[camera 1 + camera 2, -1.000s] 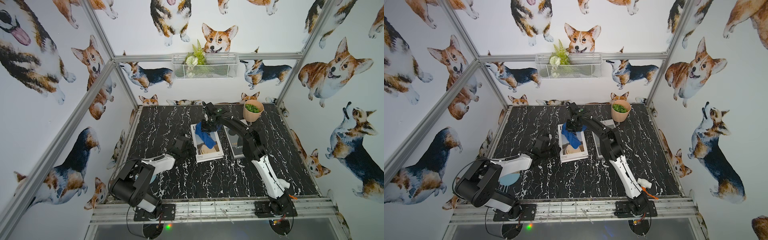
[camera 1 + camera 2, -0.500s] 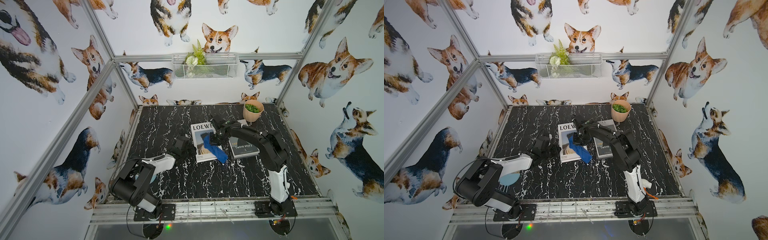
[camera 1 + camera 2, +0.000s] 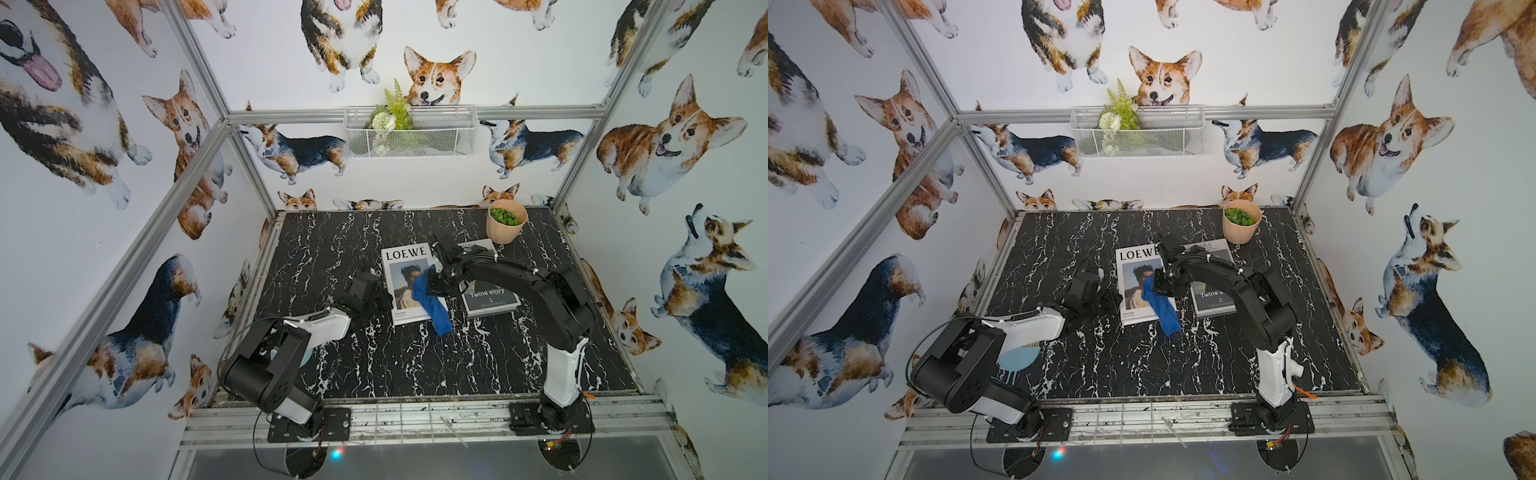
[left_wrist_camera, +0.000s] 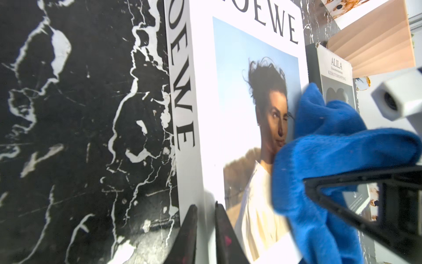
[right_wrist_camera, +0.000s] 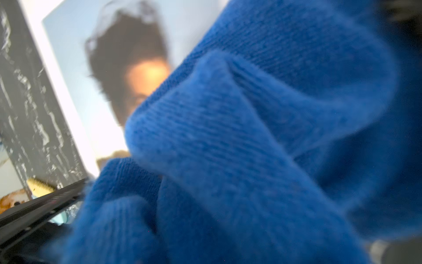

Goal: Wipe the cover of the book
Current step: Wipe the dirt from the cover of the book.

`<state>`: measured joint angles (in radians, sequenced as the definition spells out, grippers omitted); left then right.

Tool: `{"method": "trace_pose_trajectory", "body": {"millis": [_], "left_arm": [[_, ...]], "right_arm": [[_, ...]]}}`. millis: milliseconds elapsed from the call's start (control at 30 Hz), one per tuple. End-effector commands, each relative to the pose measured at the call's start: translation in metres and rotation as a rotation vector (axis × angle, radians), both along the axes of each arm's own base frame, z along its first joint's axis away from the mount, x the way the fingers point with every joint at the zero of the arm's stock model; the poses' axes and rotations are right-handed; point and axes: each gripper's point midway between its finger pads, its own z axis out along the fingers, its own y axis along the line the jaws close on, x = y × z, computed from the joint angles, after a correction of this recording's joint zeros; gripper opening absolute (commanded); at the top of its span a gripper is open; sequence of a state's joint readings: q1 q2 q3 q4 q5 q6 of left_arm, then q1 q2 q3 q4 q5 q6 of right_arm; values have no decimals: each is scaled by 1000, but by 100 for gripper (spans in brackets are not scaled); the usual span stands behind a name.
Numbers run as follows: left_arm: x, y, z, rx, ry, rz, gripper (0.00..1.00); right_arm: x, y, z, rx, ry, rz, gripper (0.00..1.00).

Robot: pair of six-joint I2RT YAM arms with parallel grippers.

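1. Blue nearest: found the tail of the blue cloth (image 3: 432, 303) trailing off the near edge of the book (image 3: 401, 266) onto the desk (image 3: 415, 365).
2. Found it dragged down from the far, title end of the cover since a second before; judged one far-to-near stroke just finished along the right side, with the left side perhaps yet to do.
3. Saw the left fingers (image 4: 188, 237) together, holding nothing, tips at the book's near left edge; could not tell pressing from merely touching.
4. Saw the right fingers (image 4: 402, 219) clamped on the cloth over the portrait's lower right.
5. Farther off, noted the LOEWE title bare, a second book (image 3: 492, 297) just beside, a pot (image 3: 505, 232) behind.
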<state>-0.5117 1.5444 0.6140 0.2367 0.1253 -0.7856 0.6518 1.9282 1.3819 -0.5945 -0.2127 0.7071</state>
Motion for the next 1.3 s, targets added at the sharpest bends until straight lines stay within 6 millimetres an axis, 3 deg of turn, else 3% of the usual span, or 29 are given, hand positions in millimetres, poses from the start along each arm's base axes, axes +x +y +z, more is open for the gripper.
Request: {"method": "trace_pose_trajectory", "body": {"millis": [0,200,300,433,633,767,867,1133,1200,1267], "left_arm": [[-37,27,-43,142,195,21,18],[-36,27,-42,140,196,21,18],[-36,26,-40,142,193,17,18],[-36,28,-40,150,192,16,18],[-37,28,-41,156,194,12,18],[-38,28,-42,158,197,8,18],[-39,28,-42,155,197,1,18],[-39,28,-42,154,196,0,18],[-39,28,-41,154,195,4,18],[-40,29,-42,156,194,5,18]], "right_arm": [[-31,-22,-20,-144,89,-3,0],[-64,54,-29,-94,112,124,0],[-68,62,-35,-97,123,135,0],[-58,31,-34,-147,105,107,0],[-34,-44,-26,-202,87,-33,0],[-23,-59,-21,-231,74,-68,0],[-13,-42,-23,-186,79,-79,0],[36,52,-19,-105,51,8,0],[51,58,-16,-112,31,19,0],[65,52,-15,-135,19,16,0]]}}
